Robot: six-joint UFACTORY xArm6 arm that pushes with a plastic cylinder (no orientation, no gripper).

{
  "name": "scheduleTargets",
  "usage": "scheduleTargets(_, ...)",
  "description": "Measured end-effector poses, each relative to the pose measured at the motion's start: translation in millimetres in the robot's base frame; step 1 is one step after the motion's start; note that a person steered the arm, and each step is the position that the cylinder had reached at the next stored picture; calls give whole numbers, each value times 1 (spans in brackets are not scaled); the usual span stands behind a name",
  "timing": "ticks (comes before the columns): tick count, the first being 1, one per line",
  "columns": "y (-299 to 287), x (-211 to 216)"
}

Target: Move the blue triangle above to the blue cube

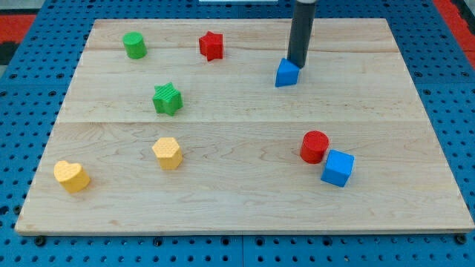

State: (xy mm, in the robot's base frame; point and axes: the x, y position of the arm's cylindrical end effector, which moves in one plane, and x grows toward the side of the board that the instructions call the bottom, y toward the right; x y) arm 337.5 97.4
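Note:
The blue triangle [286, 73] lies on the wooden board at the view's upper middle right. My tip [297, 65] stands right behind it, at its upper right edge, touching or nearly touching it. The blue cube [338, 167] sits at the view's lower right, well below the triangle, with a red cylinder [315, 146] touching its upper left side.
A red star [211, 45] and a green cylinder [134, 45] lie near the board's top. A green star [168, 99] sits at left centre. A yellow hexagon [168, 153] and a yellow heart [71, 176] lie at the lower left. The wooden board [245, 200] rests on blue pegboard.

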Motion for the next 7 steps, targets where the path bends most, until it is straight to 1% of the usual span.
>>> scheduleTargets(2,-23,-23)
scheduleTargets(3,-49,12)
scheduleTargets(4,-34,62)
scheduleTargets(5,-3,56)
scheduleTargets(6,17,40)
scheduleTargets(7,39,40)
